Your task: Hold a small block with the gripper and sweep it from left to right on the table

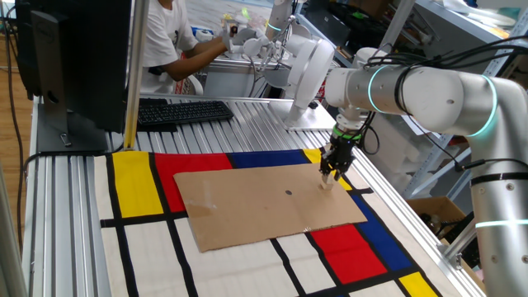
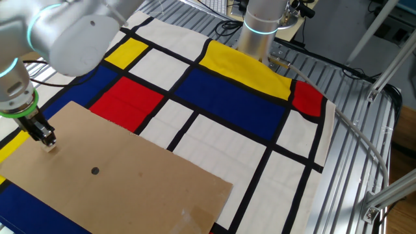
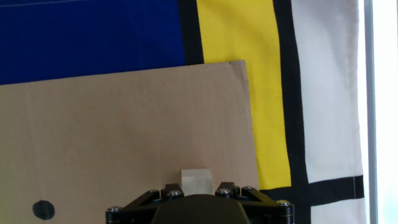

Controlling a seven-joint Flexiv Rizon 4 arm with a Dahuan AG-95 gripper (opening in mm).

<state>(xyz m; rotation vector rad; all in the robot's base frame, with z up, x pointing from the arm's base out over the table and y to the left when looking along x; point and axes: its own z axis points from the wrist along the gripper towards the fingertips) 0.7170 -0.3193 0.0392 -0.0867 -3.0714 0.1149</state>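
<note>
So the counter (image 1: 74, 239) is that grooved aluminium bench with the white, red, yellow and blue patchwork cloth (image 2: 227, 97) spread under the arm, probably just a busy backdrop. Directly beneath the gripper (image 1: 333, 175) lies a big cardboard sheet (image 1: 247, 206), which I'd guess gives the block a smooth, even surface to slide on. There's a dark dot (image 2: 95, 171) on the cardboard, off to one side of the gripper. The gripper points straight down near the cardboard's corner, jaws narrowed onto the small block (image 3: 196, 181), which sits pinched between the fingers and looks pressed against the cardboard. Holding it low and upright like that makes sense for dragging it sideways.
</note>
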